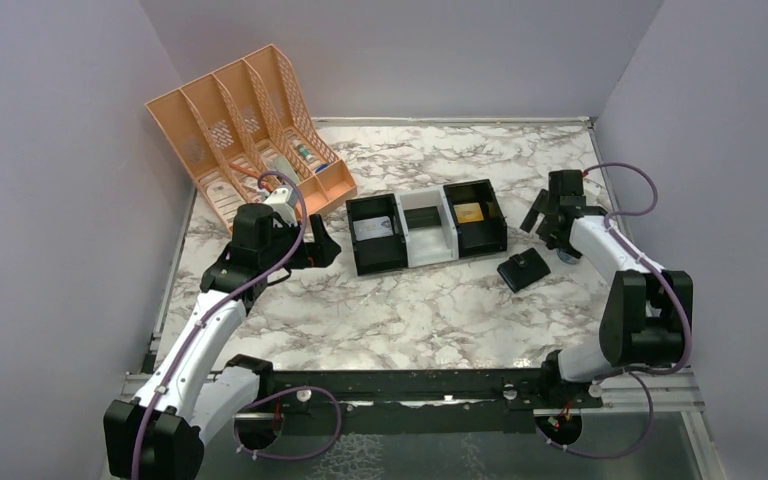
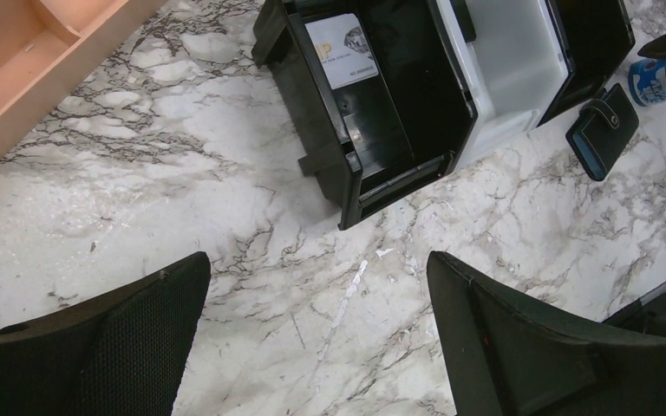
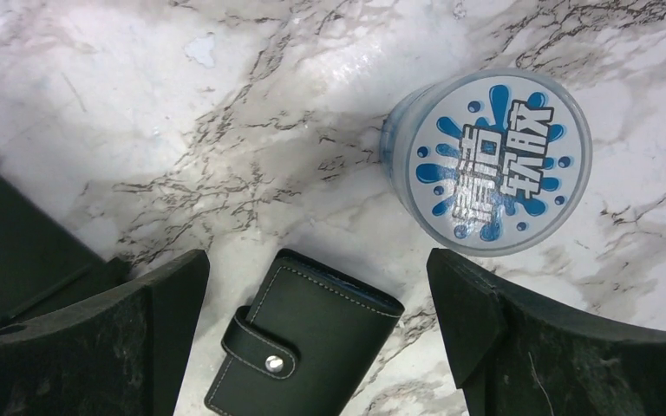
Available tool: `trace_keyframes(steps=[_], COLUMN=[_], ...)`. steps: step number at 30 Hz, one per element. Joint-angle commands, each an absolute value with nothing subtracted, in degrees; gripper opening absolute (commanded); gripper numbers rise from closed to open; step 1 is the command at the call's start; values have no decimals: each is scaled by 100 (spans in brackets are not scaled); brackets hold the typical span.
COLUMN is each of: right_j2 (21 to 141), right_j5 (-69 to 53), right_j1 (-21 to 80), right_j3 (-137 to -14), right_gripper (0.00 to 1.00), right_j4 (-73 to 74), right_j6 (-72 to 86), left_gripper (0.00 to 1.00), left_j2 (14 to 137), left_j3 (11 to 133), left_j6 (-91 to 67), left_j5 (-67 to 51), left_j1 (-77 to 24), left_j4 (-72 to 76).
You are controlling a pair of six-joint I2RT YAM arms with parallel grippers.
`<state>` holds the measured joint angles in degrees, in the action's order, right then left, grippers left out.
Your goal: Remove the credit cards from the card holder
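The card holder (image 3: 303, 347) is snapped shut on the worktop (image 1: 410, 310) by the tray's (image 1: 380, 262) right end, with a pale card (image 1: 377, 229) and a gold card (image 1: 469, 212) in the tray. The right gripper (image 3: 316, 260) is wide apart over it, and the left gripper (image 2: 316, 260) is wide apart too.

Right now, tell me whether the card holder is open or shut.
Shut. The card holder lies folded flat, with its snap tab wrapped over the front face and apparently buttoned down.
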<state>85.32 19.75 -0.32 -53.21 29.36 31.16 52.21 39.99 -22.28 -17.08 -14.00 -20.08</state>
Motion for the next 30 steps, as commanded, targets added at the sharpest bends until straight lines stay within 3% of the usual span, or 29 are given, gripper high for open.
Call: trace_keyframes(steps=[1,11,12,14,30], right_j2=[8085,6732,6664,6586,6779], right_j5=[1870,1202,1104,1083,707], right_j1=[0,0,0,0,0], right_j3=[-5375,-3854,-3712,-3442,-2841], right_gripper=[99,86,84,80,58], right_j4=[3154,2934,2879,2767,2059], right_j6=[3176,4276,4346,4506,4397], left_gripper=[99,99,99,99,99], left_j2=[5107,5061,5049,5032,4893], left_j3=[3955,3956,3962,3982,3899], left_j6=[-2153,-2153,-1077,-2190,-2232], left_j5=[-1520,-1466,-1467,-1460,-1710], left_j1=[-1415,-1415,-1417,-1415,-1416], left_j4=[-2062,-2073,-2068,-2061,-1911])
